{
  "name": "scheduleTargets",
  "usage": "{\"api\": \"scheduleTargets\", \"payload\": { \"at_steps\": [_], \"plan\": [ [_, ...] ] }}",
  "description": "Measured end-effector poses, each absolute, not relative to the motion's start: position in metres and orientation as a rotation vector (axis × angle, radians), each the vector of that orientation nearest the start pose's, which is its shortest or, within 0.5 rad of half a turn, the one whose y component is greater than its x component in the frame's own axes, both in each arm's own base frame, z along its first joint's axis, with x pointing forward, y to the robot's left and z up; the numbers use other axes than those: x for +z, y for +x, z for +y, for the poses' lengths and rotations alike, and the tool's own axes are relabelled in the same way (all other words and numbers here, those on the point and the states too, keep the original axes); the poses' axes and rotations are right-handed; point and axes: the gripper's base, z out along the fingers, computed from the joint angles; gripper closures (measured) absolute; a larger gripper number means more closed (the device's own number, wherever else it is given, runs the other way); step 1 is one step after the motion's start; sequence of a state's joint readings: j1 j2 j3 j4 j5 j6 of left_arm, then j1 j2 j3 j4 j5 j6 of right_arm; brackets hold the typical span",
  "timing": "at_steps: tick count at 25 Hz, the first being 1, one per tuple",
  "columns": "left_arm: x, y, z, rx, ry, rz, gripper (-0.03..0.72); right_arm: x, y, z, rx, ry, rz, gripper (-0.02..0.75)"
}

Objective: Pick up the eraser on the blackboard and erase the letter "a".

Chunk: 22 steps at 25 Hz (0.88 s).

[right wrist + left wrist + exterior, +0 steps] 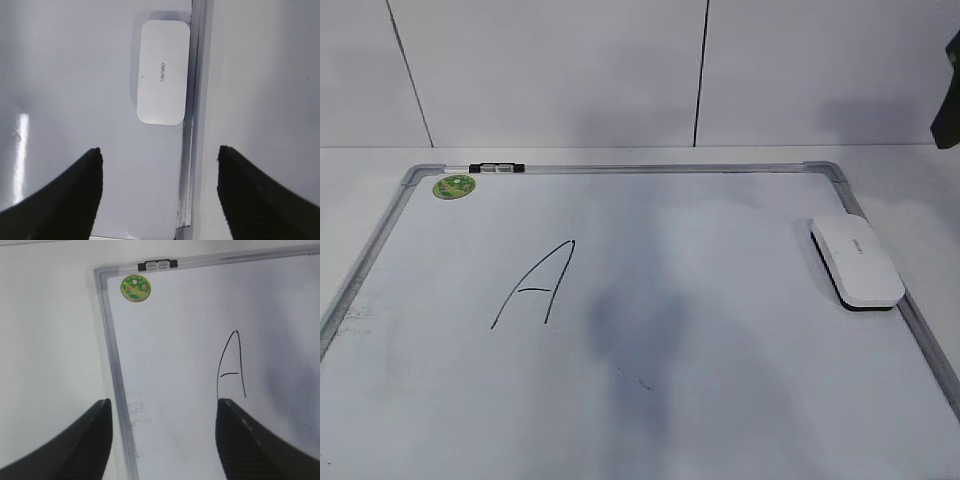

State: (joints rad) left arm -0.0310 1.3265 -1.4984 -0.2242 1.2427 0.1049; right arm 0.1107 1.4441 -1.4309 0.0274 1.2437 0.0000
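Looks a light, stiff plastic eraser (pixel 163 72) with a smooth, likely slippery shell, best pinched across its long sides. Lies flat on the blackboard (pixel 75 75), hard against its right frame rail, ahead of the spread, empty right gripper (pixel 159 192) and apart from it.
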Motion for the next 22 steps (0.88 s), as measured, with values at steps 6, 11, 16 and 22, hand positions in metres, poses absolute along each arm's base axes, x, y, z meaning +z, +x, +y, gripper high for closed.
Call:
{"api": "scheduleTargets", "payload": {
  "at_steps": [6, 11, 16, 22],
  "plan": [
    [0.402, 0.225, -0.024, -0.245, 0.159, 2.575, 0.202, 0.372, 0.255, 0.031, 0.071, -0.146, 2.707, 0.197],
    [0.390, 0.188, -0.023, -0.246, 0.156, 2.579, 0.202, 0.381, 0.222, 0.027, 0.074, -0.144, 2.656, 0.197],
    [0.381, 0.147, -0.022, -0.242, 0.159, 2.546, 0.202, 0.382, 0.190, 0.024, 0.081, -0.134, 2.625, 0.197],
    [0.372, 0.099, -0.020, -0.235, 0.166, 2.473, 0.203, 0.381, 0.153, 0.020, 0.088, -0.124, 2.573, 0.197]
  ]
}}
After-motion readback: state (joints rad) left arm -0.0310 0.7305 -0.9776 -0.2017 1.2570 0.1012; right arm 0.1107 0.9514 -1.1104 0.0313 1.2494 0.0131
